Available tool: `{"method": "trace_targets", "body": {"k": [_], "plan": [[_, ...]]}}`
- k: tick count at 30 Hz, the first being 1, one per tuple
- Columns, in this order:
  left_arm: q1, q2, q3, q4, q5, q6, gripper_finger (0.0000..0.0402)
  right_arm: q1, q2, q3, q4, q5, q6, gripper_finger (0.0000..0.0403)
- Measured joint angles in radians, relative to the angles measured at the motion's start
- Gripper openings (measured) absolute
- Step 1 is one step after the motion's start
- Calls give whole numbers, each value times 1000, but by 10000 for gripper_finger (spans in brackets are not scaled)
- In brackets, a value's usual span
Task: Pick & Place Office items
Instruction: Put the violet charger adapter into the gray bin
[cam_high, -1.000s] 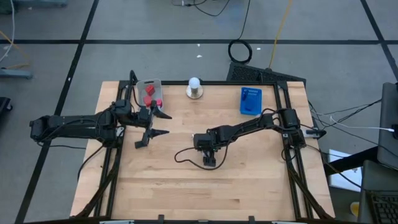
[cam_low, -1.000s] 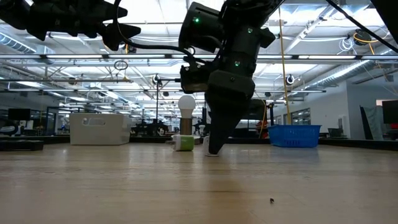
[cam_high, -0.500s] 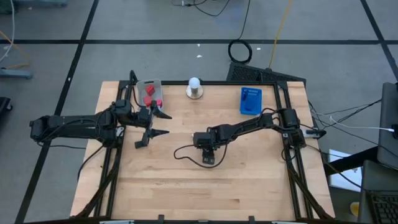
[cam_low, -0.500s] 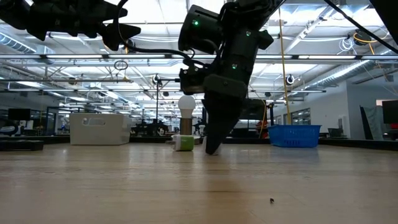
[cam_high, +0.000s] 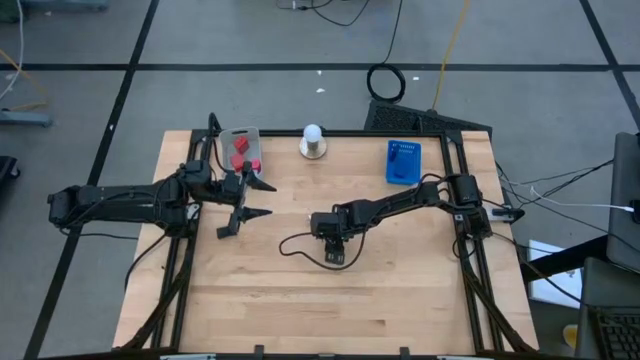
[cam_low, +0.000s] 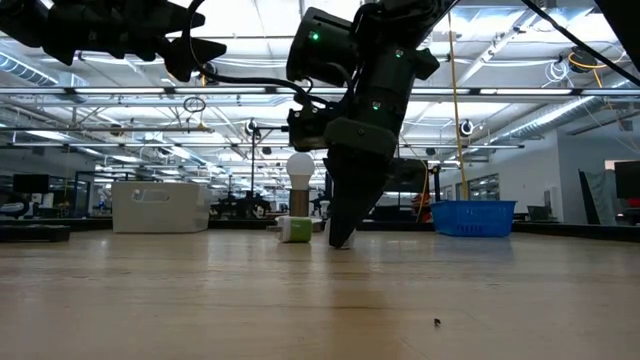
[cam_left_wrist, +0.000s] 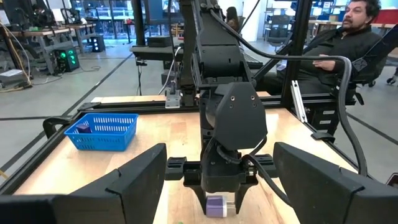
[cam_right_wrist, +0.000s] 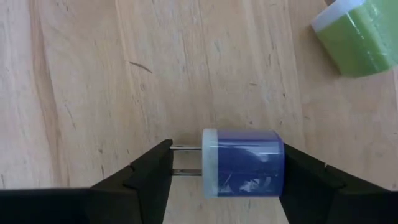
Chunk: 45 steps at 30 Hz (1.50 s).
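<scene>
A purple plug-shaped block (cam_right_wrist: 245, 163) with two metal prongs lies on the wood table near its middle. My right gripper (cam_high: 336, 255) points down over it and is shut on it; the left wrist view shows the block (cam_left_wrist: 216, 205) between those fingers. A green block (cam_right_wrist: 360, 37) lies close by, flat on the table (cam_low: 296, 229). My left gripper (cam_high: 258, 200) is open and empty, held above the table's left part beside the grey tray (cam_high: 240, 150), which holds red items. My right gripper pinches the purple block lengthwise between its two fingers. One finger (cam_right_wrist: 149, 165) is at the tips of the prongs (cam_right_wrist: 185, 158) and the other is against the block's flat back end (cam_right_wrist: 280, 163). The fingers come from above, pointing down. The block lies level at the table top.
A blue tray (cam_high: 403, 162) stands at the far right and a white ball on a grey base (cam_high: 313, 133) at the far middle. A black cable (cam_high: 300, 248) loops beside my right gripper. A seated person (cam_left_wrist: 348, 37) is beyond the table's right side.
My right gripper's fingers have drawn together around the purple block; in the low view its tip is narrower than a second ago. My left arm has kept still.
</scene>
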Motion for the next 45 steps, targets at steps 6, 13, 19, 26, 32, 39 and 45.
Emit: {"method": "trace_targets", "body": {"k": [6,13,19,26,32,39,45], "plan": [[0,0,0,-55,-2,-26,298,3,-42,-2,-1,-12,1,225],[-3,1,0,-92,-28,-33,298,1,-128,-2,6,-3,1,225],[-31,57,0,-94,-170,49,298,-2,-204,-2,8,-10,0,225],[-123,222,0,34,-346,220,298,-49,-268,-2,41,-156,57,225],[-203,363,0,195,-454,369,299,-92,-279,0,124,-334,134,225],[-271,441,0,276,-697,405,299,-141,-279,0,176,-378,184,225],[-319,458,0,351,-793,420,299,-187,-279,0,201,-381,184,225]]}}
